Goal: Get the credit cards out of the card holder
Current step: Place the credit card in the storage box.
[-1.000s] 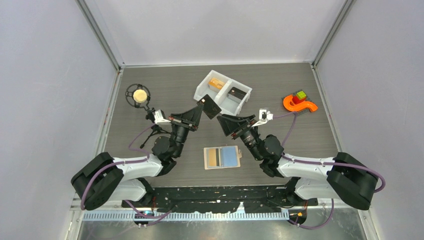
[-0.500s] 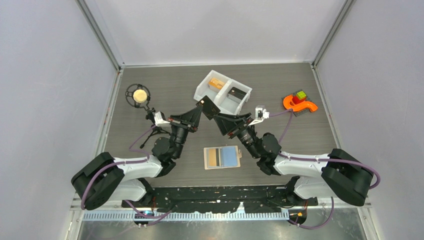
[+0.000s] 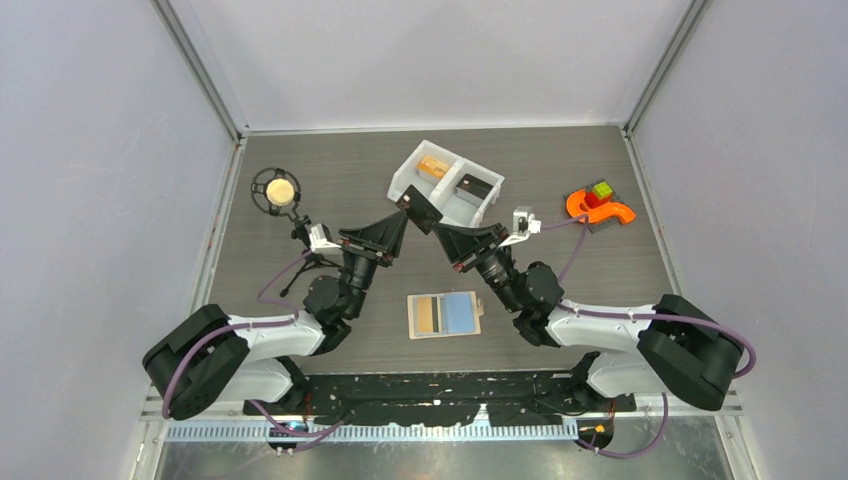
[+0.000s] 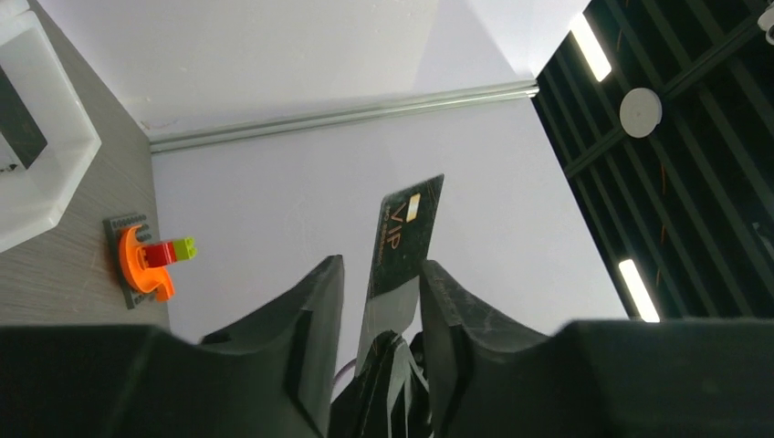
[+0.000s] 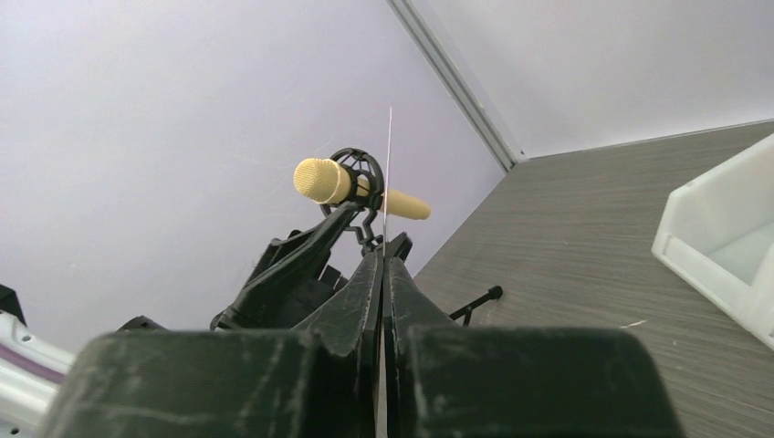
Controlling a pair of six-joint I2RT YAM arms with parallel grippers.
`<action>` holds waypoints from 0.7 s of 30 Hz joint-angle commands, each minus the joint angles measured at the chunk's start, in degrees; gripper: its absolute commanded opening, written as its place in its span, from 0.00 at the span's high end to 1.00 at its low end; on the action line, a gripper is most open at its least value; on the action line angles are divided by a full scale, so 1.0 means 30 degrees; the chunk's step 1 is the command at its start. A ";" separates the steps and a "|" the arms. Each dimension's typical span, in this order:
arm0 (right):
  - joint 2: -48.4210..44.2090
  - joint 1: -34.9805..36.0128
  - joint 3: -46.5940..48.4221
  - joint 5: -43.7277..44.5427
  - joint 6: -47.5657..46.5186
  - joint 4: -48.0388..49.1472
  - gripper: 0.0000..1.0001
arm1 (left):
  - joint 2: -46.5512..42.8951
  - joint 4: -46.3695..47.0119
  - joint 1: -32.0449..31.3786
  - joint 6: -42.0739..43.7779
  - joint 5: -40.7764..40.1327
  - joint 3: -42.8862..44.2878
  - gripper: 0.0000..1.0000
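A dark credit card (image 3: 420,212) hangs in the air just in front of the white bin, between both grippers. My right gripper (image 3: 441,233) is shut on it; in the right wrist view the card (image 5: 388,164) shows edge-on as a thin line rising from the pressed jaws (image 5: 383,260). My left gripper (image 3: 399,224) is open: its fingers (image 4: 381,269) stand either side of the card (image 4: 406,233) with gaps. The card holder (image 3: 444,314) lies open and flat on the table between the arms, tan half left, light blue half right.
The white two-compartment bin (image 3: 404,181) at the back holds a stack of orange-tan cards (image 3: 433,167) and a stack of dark cards (image 3: 473,186). A yellow microphone on a black stand (image 3: 278,190) is at the left. An orange toy with coloured blocks (image 3: 598,207) is at the right.
The right gripper has moved in to the card and shut on it. The left gripper, shut on the card before, has opened. The card has barely moved.
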 commanded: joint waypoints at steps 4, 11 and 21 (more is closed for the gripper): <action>-0.2040 -0.1341 0.0466 -0.0874 0.1032 -0.3119 0.95 | -0.0258 0.0968 -0.0051 0.0982 0.1132 -0.0533 0.41; -0.3694 -0.3512 0.1215 -0.3073 0.2204 -0.7521 0.95 | -0.0151 0.0939 -0.0051 0.1713 0.2817 -0.0704 0.02; -0.5711 -0.6801 0.3323 -0.6038 0.1602 -1.4750 0.95 | -0.2053 -0.4683 -0.0168 0.4041 0.4396 -0.0179 0.00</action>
